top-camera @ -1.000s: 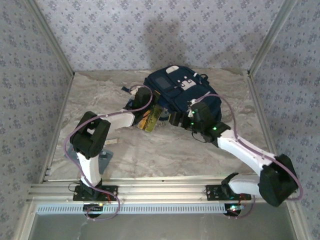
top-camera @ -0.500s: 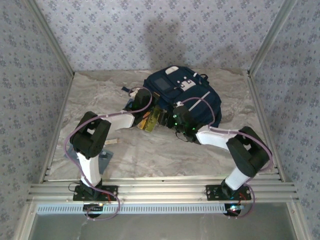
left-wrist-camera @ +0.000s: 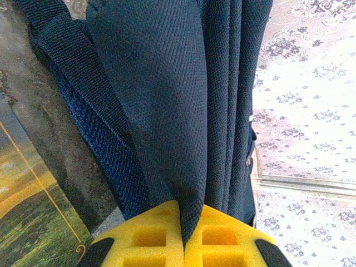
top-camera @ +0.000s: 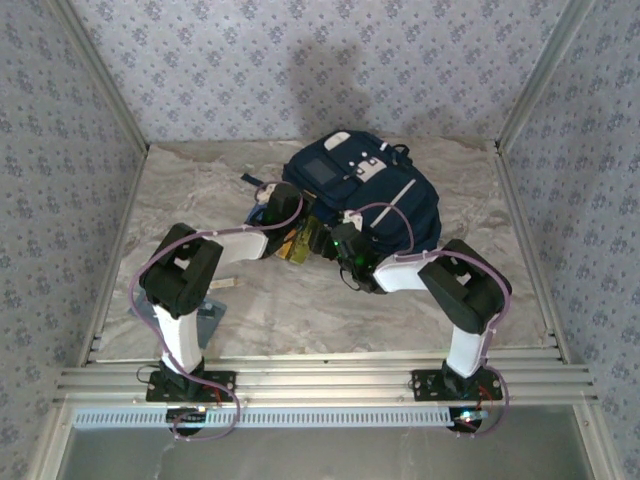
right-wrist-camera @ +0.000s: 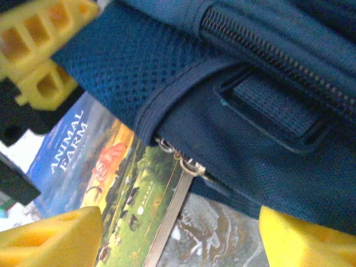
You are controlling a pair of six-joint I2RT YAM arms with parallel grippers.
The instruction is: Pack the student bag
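Just beside the left claw [left-wrist-camera: 183,243], clamped on the student bag [left-wrist-camera: 167,111], the right claw [right-wrist-camera: 178,239] has swung in, spread wide over the book [right-wrist-camera: 105,167]; tucking it in looks next.

left arm [top-camera: 225,243] reaching forward, elbow raised. left end effector [left-wrist-camera: 184,236] clamped tight on a fold of the student bag [left-wrist-camera: 167,100]. right arm [top-camera: 405,272] folded sharply, forearm pointing inward-left. right end effector [right-wrist-camera: 178,239] jaws wide apart.

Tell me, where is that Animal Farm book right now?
In the top view, the book sits left of centre on the table, just beside the student bag's near-left edge.
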